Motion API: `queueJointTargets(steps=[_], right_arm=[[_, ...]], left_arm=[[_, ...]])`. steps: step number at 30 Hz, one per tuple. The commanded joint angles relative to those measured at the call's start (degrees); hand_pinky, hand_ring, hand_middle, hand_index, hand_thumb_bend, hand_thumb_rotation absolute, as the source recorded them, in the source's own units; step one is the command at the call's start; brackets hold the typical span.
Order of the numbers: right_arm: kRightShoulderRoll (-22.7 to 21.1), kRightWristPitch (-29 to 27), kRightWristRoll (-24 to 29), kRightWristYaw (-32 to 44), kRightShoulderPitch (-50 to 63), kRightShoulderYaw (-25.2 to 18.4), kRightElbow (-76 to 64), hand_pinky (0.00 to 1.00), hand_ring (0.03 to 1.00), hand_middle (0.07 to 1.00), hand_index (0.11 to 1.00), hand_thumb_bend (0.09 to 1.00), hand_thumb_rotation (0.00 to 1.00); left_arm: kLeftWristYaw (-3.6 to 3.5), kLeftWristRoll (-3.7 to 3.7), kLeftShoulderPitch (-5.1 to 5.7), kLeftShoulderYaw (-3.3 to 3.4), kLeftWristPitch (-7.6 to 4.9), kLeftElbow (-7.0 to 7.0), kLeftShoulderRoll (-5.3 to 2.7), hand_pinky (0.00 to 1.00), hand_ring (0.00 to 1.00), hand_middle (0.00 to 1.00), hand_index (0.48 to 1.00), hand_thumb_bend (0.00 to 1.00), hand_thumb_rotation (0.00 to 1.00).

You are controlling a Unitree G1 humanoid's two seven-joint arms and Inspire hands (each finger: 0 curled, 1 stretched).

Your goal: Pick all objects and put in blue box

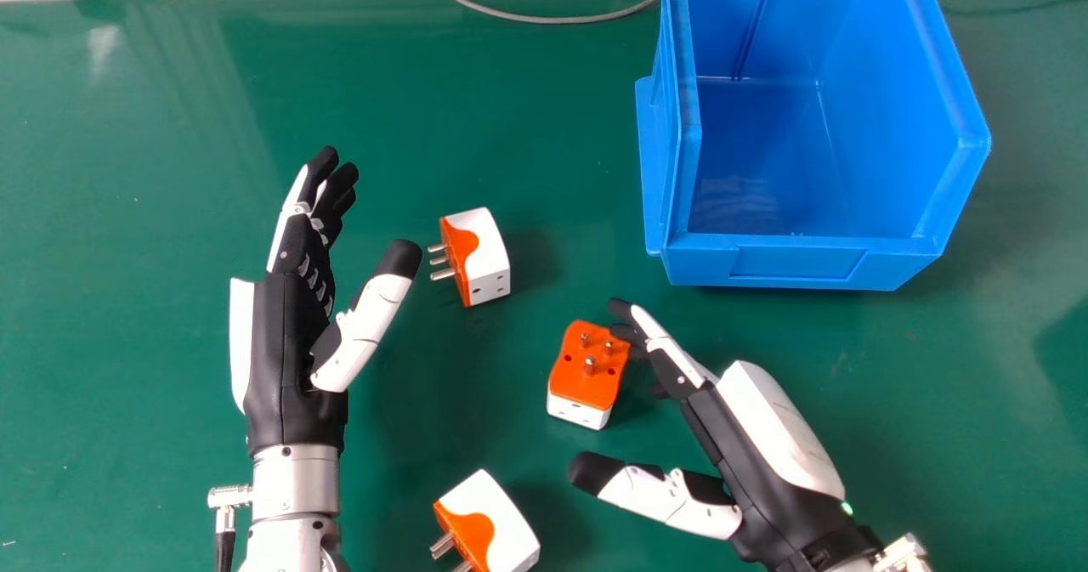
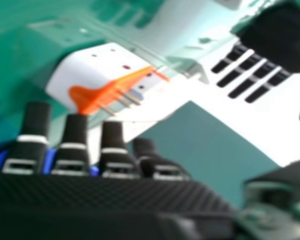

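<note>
On the green table (image 1: 127,215), by a clock round the head view's middle, the blue box (image 1: 790,263) is seen at two. The left hand (image 1: 289,359) at nine and right hand (image 1: 756,461) at four are spread, fingers straight, thumbs apart. The near plug (image 1: 501,521) is found at six, the middle plug (image 1: 586,372) at five, just beside the right fingertips, the far plug (image 1: 486,253) at nine.

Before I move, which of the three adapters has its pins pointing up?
In the head view, the rightmost adapter, beside the right hand: its pins face up, while the other two point theirs left.
</note>
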Motion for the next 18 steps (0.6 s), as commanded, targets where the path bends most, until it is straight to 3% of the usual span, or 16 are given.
queueJointTargets(steps=[1,4,7,10,15,18], right_arm=[[-0.3,-0.3,0.6,0.0,-0.1,-0.1,-1.6,0.77,0.923,0.930,0.986,0.770,0.91],[-0.4,-0.5,1.2,0.0,-0.4,0.0,-1.5,0.80,0.941,0.940,0.994,0.775,0.87],[-0.6,-0.3,0.6,0.2,-0.6,0.1,-2.4,0.81,0.946,0.944,0.997,0.777,0.86],[-0.4,-0.9,0.4,-0.7,-1.0,0.1,-2.3,0.81,0.948,0.948,0.998,0.774,0.85],[0.1,-3.3,1.2,-2.8,-1.7,-0.3,-1.1,0.81,0.939,0.942,0.987,0.766,0.81],[0.0,-4.2,1.3,-3.3,-2.1,-0.4,-0.5,0.81,0.935,0.939,0.981,0.766,0.81]], left_arm=[[0.18,0.17,-0.69,-0.01,-0.85,-0.04,-0.25,0.96,0.91,0.89,0.894,0.88,0.58],[0.43,0.44,-0.82,-0.06,-1.05,0.02,-0.24,0.97,0.91,0.89,0.892,0.88,0.58],[0.03,0.00,-0.95,-0.07,-0.93,0.01,-0.28,0.97,0.91,0.89,0.892,0.87,0.58],[0.38,0.34,-0.97,-0.10,-0.66,-0.10,-0.20,0.97,0.91,0.89,0.892,0.87,0.58],[-0.20,-0.11,-0.89,-0.21,-0.53,-0.30,-0.33,0.96,0.91,0.90,0.893,0.88,0.58],[-0.09,0.19,-0.82,-0.22,-0.63,-0.30,-0.25,0.96,0.91,0.90,0.897,0.87,0.58]])
